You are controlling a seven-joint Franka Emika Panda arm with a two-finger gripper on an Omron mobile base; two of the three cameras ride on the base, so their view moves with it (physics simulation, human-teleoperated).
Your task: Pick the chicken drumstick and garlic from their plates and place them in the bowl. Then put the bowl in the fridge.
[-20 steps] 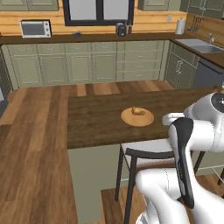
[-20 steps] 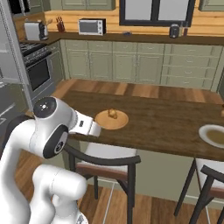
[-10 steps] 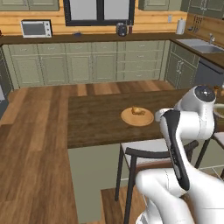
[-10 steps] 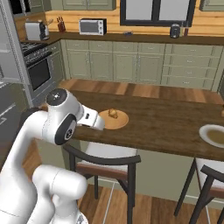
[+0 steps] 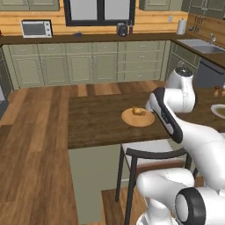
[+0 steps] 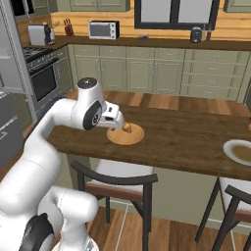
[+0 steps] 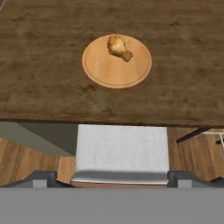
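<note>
Hand [image 7: 112, 181] hangs high above the chair seat [image 7: 122, 151], short of the counter [image 7: 43, 87], its two tips spread wide apart at the bottom of the hand view and pinching nothing. Beyond it the chicken drumstick [image 7: 119, 47] lies toward the far rim of the wooden plate [image 7: 114, 70] — a lumpy, off-centre thing, so a descent aimed at the plate's middle would likely close on air or nudge the meat off the edge. Coming in low could also clip the counter's near edge. Farther right sits the pale plate [image 6: 241, 151]; whether it holds the garlic I cannot tell.
</note>
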